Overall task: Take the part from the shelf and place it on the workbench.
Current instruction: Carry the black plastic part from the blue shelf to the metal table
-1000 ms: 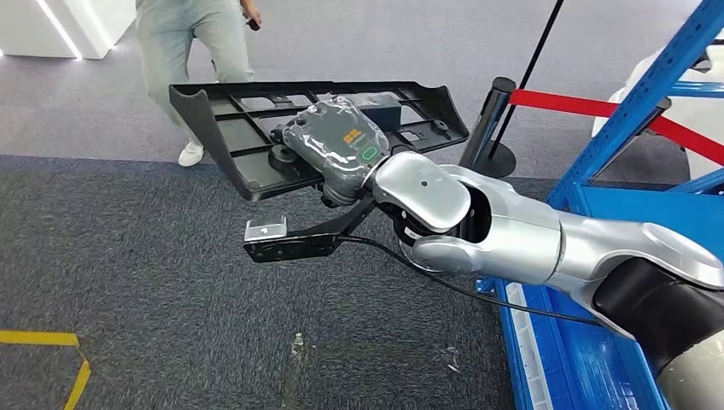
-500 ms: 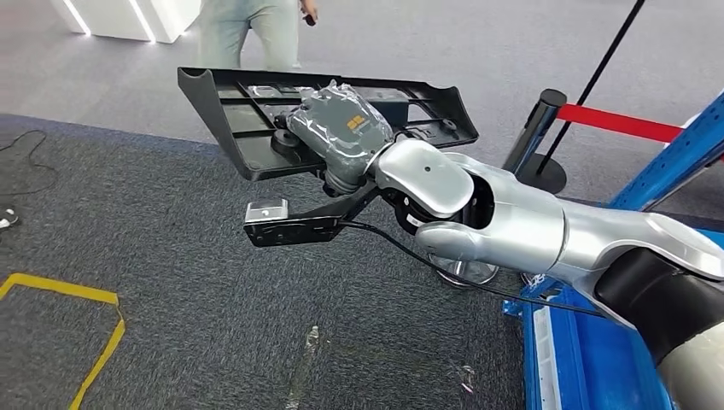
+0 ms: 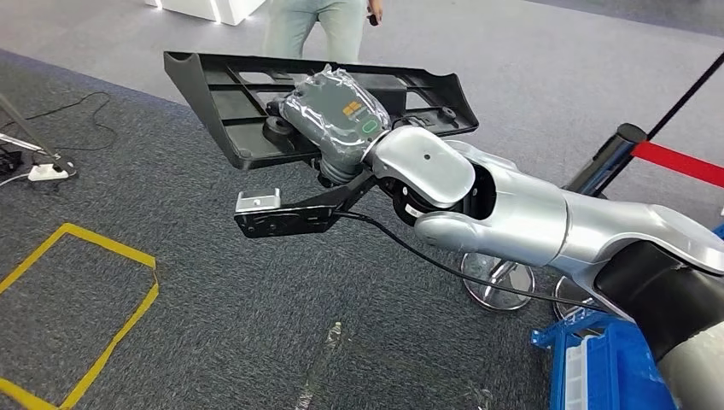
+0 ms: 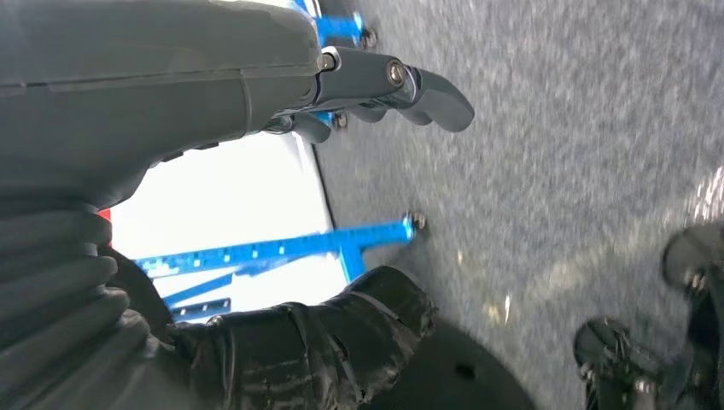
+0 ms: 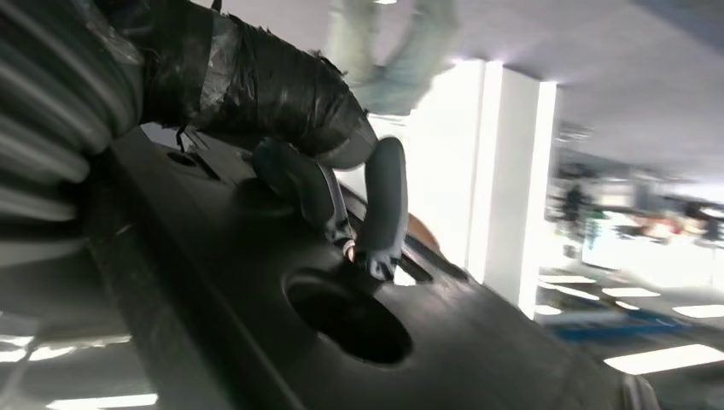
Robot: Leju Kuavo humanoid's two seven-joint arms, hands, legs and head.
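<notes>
Aloft, black ribbed part (image 3: 256, 111) in right robot hand (image 3: 335, 137) (left robot hand (image 4: 256, 77) empty, fingers apart), blue bin (image 3: 598, 367) nearby

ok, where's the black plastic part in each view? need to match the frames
Head view: the black part sits upper centre, held by the right hand.
Right wrist view: the same part spans the lower half as a dark slab with a round recess, fingers pressed on it.
Left wrist view: not in it.
Shared landmark: the right hand itself.
</notes>
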